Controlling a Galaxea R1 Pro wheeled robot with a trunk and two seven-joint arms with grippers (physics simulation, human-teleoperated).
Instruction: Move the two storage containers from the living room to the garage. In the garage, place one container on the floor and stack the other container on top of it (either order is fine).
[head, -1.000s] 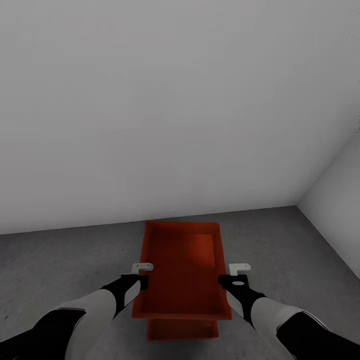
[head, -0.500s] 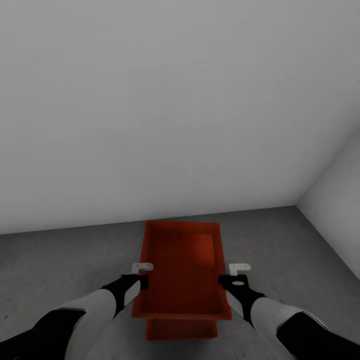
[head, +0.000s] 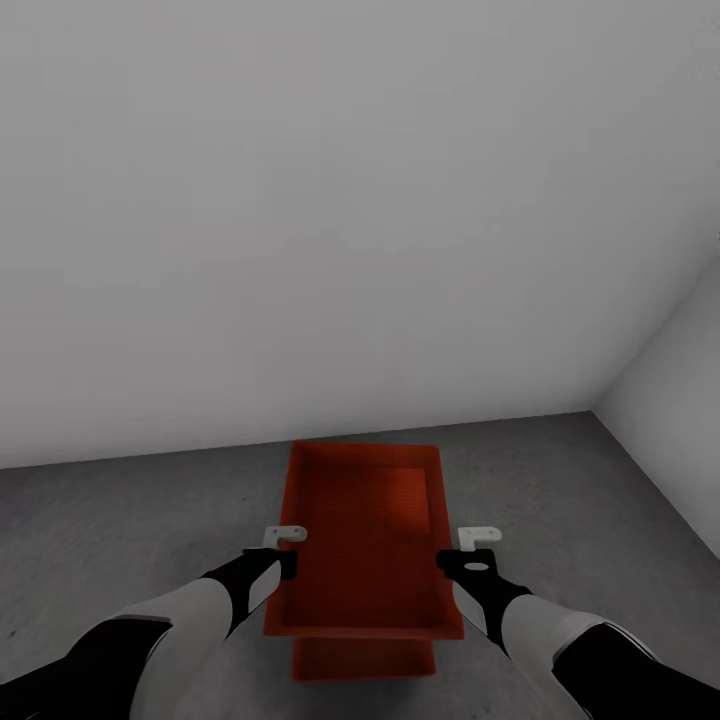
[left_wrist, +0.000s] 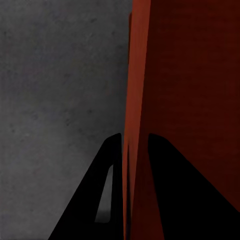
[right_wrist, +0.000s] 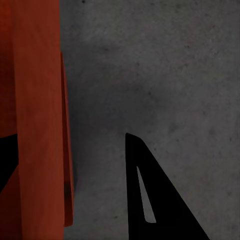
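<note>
One orange-red storage container (head: 365, 540) hangs between my two grippers over the dark grey garage floor (head: 120, 520). The end of the second storage container (head: 365, 660) pokes out from beneath it, nearer to me. Whether the upper one rests on the lower one cannot be told. My left gripper (head: 285, 560) is shut on the upper container's left wall (left_wrist: 136, 90), with both black fingers pressed against it. My right gripper (head: 448, 560) stands open astride the right wall (right_wrist: 40, 110), its outer finger (right_wrist: 150, 195) well clear of the plastic.
A plain white wall (head: 330, 220) rises just beyond the containers, and a second white wall (head: 680, 400) meets it in a corner at the right. Mottled concrete floor stretches to the left and right of the containers.
</note>
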